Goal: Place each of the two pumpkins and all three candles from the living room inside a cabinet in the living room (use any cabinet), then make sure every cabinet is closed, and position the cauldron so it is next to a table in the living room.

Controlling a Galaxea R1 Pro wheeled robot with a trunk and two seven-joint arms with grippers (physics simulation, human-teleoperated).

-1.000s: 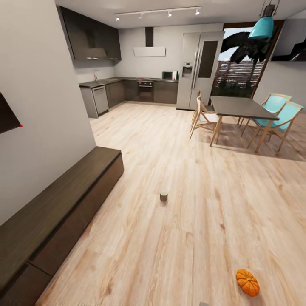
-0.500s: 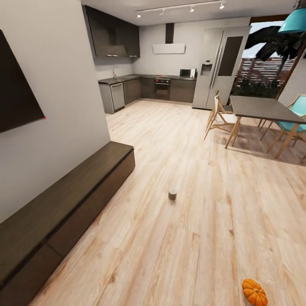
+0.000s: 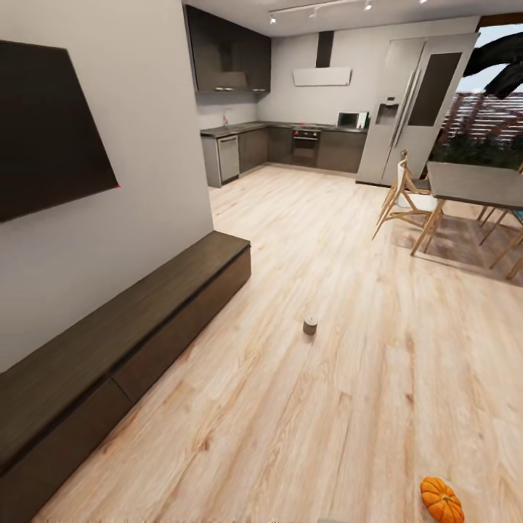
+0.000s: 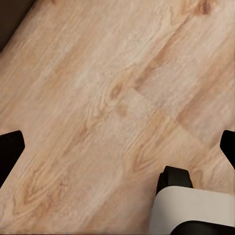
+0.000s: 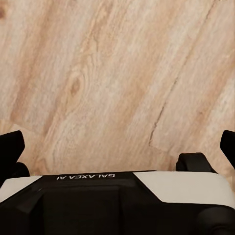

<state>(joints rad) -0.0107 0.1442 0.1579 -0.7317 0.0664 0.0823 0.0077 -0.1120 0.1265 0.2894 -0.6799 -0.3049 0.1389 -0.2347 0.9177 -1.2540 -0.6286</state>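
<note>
In the head view a small orange pumpkin (image 3: 442, 500) lies on the wooden floor at the bottom right. A short olive-brown candle (image 3: 310, 325) stands on the floor near the middle. The long low dark brown cabinet (image 3: 123, 341) runs along the left wall, all its fronts shut. My left gripper (image 4: 117, 147) stands open over bare floor, its dark fingertips (image 4: 10, 149) far apart at the picture's edges. My right gripper (image 5: 117, 147) is open too, with fingertips (image 5: 11, 147) wide apart above floorboards and nothing between them. The cauldron is out of view.
A dark screen (image 3: 43, 131) hangs on the wall above the cabinet. A grey dining table (image 3: 476, 185) with wooden chairs (image 3: 403, 200) stands at the right. The kitchen units (image 3: 283, 149) and a fridge (image 3: 418, 109) fill the far end. Part of the robot's white base (image 4: 191, 210) shows below the left gripper.
The whole head view has swung left: the cabinet, candle and pumpkin have shifted right in the picture and more of the wall screen shows. The things themselves have not moved.
</note>
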